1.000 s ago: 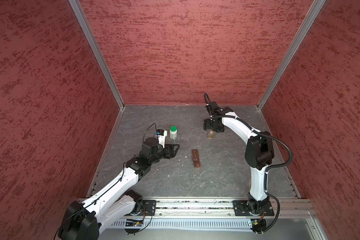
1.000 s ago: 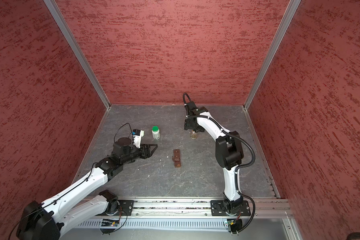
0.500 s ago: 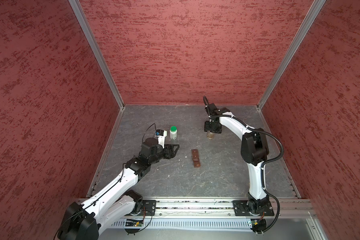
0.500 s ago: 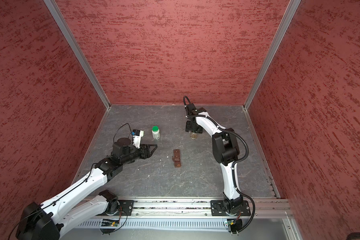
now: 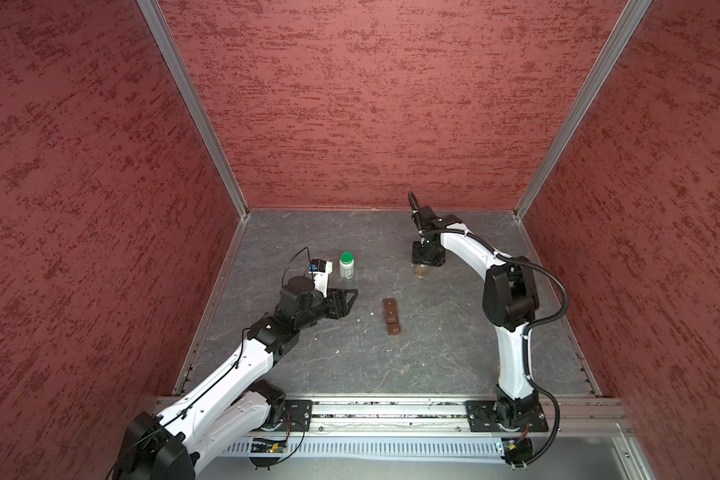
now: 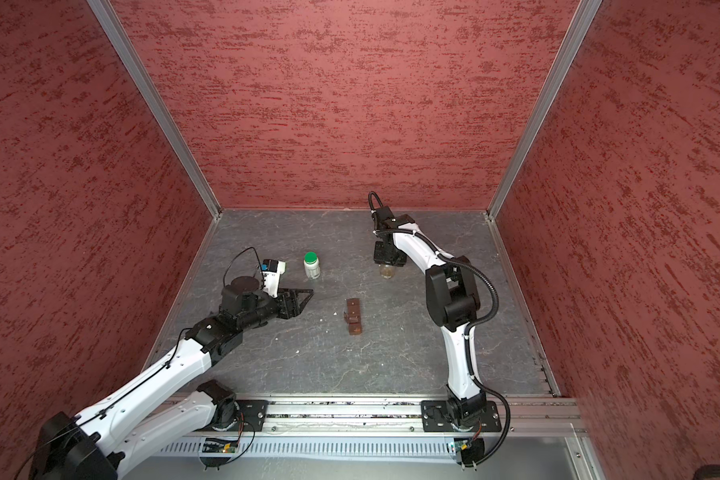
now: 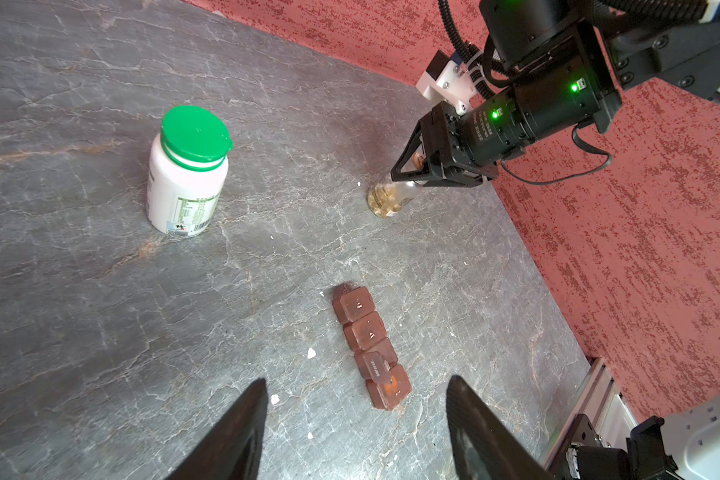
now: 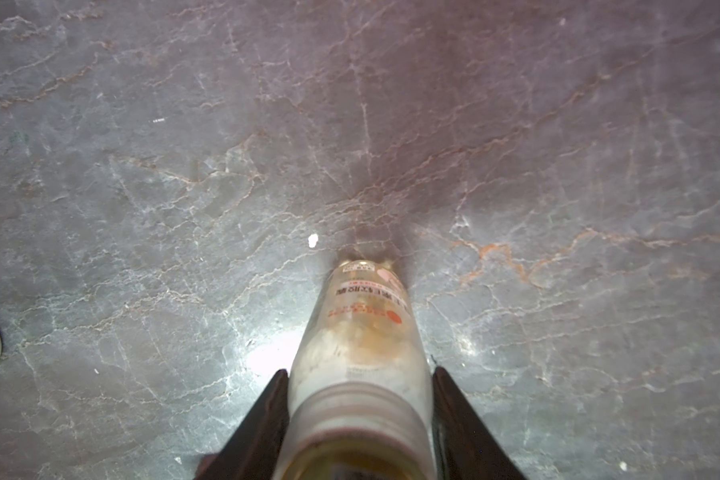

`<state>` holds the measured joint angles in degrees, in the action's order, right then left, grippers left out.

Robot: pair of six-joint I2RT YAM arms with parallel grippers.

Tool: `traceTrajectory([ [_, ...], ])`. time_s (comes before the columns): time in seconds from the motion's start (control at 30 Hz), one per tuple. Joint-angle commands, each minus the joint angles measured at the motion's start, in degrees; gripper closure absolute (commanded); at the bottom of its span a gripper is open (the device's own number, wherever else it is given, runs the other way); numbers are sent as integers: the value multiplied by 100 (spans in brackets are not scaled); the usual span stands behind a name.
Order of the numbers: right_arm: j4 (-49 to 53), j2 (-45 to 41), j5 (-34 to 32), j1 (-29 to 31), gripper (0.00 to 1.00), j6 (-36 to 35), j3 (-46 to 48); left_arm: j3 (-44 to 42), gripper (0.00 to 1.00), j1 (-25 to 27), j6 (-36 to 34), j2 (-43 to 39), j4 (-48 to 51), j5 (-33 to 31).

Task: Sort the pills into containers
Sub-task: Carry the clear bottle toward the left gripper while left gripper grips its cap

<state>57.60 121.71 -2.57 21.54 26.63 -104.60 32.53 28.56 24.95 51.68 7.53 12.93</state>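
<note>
the right gripper (image 8: 359,370) has closed its jaws onto the clear bottle (image 8: 362,324).

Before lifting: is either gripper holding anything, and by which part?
Right gripper grips the clear pill bottle at its shoulder, just below the neck; left gripper is open and empty.

A grey stone-look tabletop (image 5: 350,365), veined with pale and rusty cracks, fills the floor of the booth. Rough red plastered walls (image 5: 371,104) close it in on three sides, joined by slanting aluminium corner posts (image 5: 192,108). A metal rail (image 5: 391,409) and a slotted strip (image 5: 371,448) run along the near edge.
</note>
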Motion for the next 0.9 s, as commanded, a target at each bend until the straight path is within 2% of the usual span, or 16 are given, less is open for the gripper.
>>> traceTrajectory([
  [0.0,5,-773,214,-28,60,-17,295,219,31,-30,-106,-104,80,-29],
  [0.13,-241,-1574,606,-18,61,-2,1016,135,33,19,-197,-141,-243,55],
  [0.3,-558,-2695,1202,26,63,75,1967,-412,35,497,-876,37,-1894,269],
  [0.43,-693,-3395,1706,60,63,106,2525,-471,33,1058,-1941,825,-3111,436],
  [0.6,-709,-4133,2317,56,63,25,2895,-498,22,1616,-3355,2057,-4890,650],
  [0.77,-604,-4501,2622,60,64,-17,3145,-188,13,1736,-4043,3019,-5759,1044],
  [0.87,-558,-4676,2787,58,64,-20,3222,51,12,1775,-4232,3431,-5991,1156],
])
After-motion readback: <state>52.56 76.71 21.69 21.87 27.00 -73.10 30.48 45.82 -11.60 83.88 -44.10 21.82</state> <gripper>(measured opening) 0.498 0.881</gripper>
